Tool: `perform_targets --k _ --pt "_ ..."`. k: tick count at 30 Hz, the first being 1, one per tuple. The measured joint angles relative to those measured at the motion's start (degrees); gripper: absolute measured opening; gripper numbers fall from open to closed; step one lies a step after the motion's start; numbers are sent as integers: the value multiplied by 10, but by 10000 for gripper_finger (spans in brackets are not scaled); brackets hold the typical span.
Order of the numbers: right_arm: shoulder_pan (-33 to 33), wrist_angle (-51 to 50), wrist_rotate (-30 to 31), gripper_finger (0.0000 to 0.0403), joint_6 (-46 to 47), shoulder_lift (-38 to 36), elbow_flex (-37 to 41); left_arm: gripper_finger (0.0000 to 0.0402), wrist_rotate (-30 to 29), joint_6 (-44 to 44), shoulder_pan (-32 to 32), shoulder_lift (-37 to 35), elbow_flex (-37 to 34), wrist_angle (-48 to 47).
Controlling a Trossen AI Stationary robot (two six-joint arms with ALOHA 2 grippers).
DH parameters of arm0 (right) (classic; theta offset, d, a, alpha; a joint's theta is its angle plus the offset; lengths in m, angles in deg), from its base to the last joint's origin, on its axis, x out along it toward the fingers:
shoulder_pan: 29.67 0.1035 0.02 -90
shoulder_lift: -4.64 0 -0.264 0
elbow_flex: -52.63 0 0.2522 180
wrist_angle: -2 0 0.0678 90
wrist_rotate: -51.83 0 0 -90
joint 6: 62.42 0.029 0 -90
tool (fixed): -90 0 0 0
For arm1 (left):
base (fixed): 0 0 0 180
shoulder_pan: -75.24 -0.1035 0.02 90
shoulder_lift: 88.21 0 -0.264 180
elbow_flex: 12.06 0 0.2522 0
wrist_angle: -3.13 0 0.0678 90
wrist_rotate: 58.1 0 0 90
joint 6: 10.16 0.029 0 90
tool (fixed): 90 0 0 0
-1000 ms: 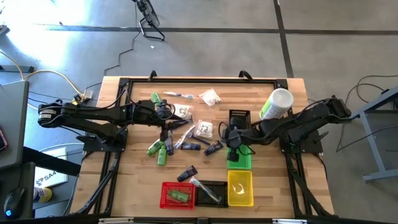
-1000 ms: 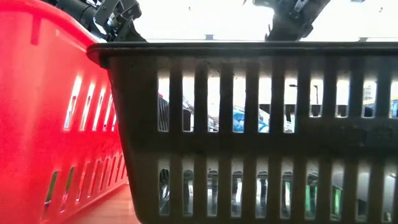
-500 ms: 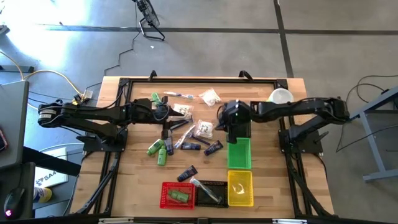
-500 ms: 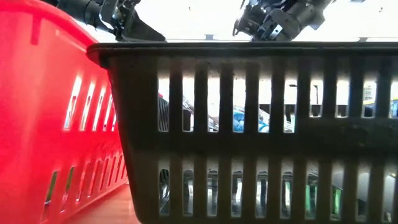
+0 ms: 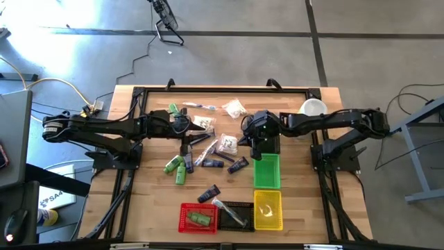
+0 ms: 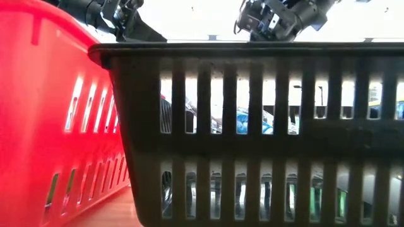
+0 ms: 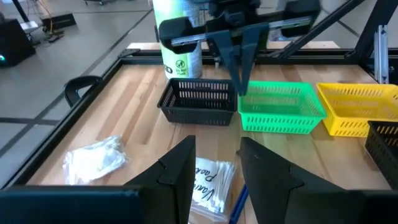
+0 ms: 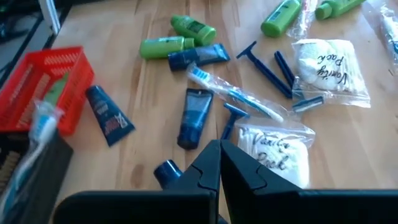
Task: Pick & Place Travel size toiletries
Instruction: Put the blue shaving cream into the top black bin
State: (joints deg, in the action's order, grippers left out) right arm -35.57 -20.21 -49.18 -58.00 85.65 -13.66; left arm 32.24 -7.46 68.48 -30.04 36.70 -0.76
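Observation:
The travel size toiletries lie loose in the middle of the table: green bottles (image 8: 174, 44), navy tubes (image 8: 194, 118), a clear-wrapped toothbrush (image 8: 233, 92), blue razors (image 8: 264, 68) and white packets (image 8: 326, 61). My right gripper (image 8: 219, 154) hangs shut above the pile's right side (image 5: 245, 137), over a white packet (image 8: 277, 148), touching nothing. My left gripper (image 7: 216, 155) hovers open above the pile's left side (image 5: 189, 130), pointing toward the right arm, with nothing between its fingers.
A black basket (image 7: 199, 102), a green basket (image 5: 267, 171) and a yellow basket (image 5: 268, 208) stand in a row on the right. A red basket (image 5: 196, 217) and another black basket (image 5: 236, 215) sit at the near edge. A white and green canister stands far right.
My right gripper has swung from above the green basket toward the table's far edge and left, ending over the right side of the toiletries pile; it stayed shut. The left gripper has tipped slightly in place. The toiletries lie as before.

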Motion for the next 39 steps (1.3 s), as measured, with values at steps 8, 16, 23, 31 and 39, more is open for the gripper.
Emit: perform_targets --k 8,16,23,31,39 --pt "68 1 64 4 47 0 0 124 2 -33 0 0 0 -6" --pt "121 1 117 4 73 0 0 124 1 -80 0 0 0 -15" --pt "131 1 117 4 75 0 0 124 1 -80 0 0 0 -17" --pt "130 1 116 4 74 0 0 124 1 -74 0 0 0 -28" --pt "130 2 143 4 -15 0 0 124 -1 -71 0 0 0 -28"
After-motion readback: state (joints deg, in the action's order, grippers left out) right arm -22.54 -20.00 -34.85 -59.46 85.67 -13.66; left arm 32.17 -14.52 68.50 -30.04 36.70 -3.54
